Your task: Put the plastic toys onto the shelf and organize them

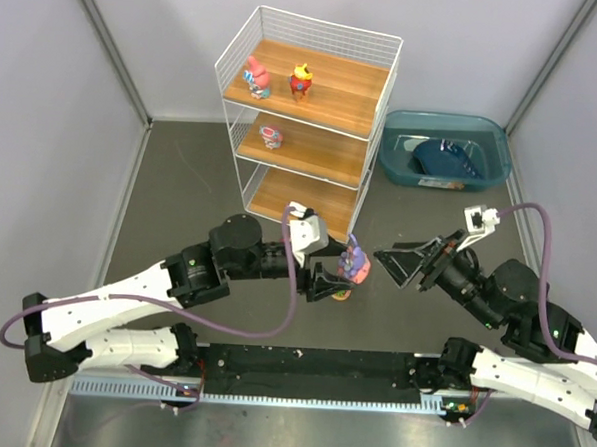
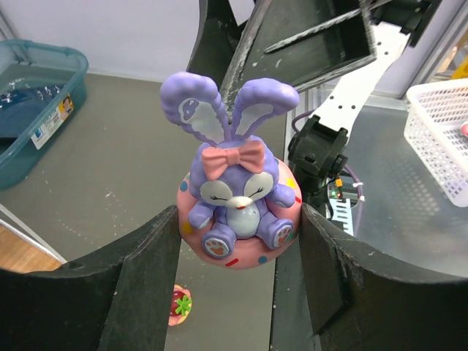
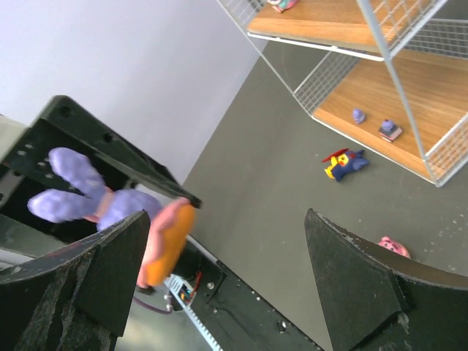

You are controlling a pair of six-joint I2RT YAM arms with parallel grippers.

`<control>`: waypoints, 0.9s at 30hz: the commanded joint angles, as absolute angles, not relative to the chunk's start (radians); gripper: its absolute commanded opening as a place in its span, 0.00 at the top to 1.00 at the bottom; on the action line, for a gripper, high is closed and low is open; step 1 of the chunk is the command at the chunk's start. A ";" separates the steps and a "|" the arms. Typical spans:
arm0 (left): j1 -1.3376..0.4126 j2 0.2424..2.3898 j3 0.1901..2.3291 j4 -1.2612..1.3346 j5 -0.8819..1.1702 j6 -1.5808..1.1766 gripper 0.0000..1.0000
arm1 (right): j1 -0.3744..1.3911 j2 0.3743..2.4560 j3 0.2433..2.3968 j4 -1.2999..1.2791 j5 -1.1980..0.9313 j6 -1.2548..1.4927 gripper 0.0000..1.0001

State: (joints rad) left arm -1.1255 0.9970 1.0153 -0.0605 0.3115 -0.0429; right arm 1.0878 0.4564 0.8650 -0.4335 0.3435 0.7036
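Note:
A purple bunny toy (image 2: 238, 197) sitting on a pink ring is clamped by its base between my left gripper's (image 2: 240, 248) fingers, held above the floor. From above, the bunny (image 1: 353, 258) hangs in front of the shelf (image 1: 368, 137). My right gripper (image 1: 401, 266) stands open just right of it with nothing between its fingers; in its own view the bunny (image 3: 110, 212) is beside the left finger. A pink toy (image 1: 257, 78) and a red-yellow toy (image 1: 301, 80) stand on the top tier, and another toy (image 1: 271, 135) on the middle one.
A teal bin (image 1: 487, 168) sits right of the shelf. Loose on the floor are a blue-yellow toy (image 3: 345, 164), a pink toy (image 3: 393, 247) and a strawberry piece (image 2: 180, 305) under the held bunny. Two small purple bits (image 3: 357, 115) lie on the bottom tier.

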 commanded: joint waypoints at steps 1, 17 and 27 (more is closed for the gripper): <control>-1.147 1.035 1.051 0.032 0.252 -0.014 1.00 | 1.078 0.480 0.876 -0.324 0.265 0.732 0.12; -1.152 1.104 1.114 0.031 0.153 -0.009 1.00 | 1.080 0.514 0.851 -0.296 0.193 0.747 0.20; -1.164 1.131 1.126 0.031 0.184 -0.012 1.00 | 1.080 0.534 0.845 -0.291 0.221 0.736 0.26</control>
State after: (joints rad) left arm -1.1515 1.1271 1.0748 -0.0521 0.1669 -0.0227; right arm 1.0878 0.5240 0.8444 -0.3286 0.2115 0.7433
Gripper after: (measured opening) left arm 0.654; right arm 0.755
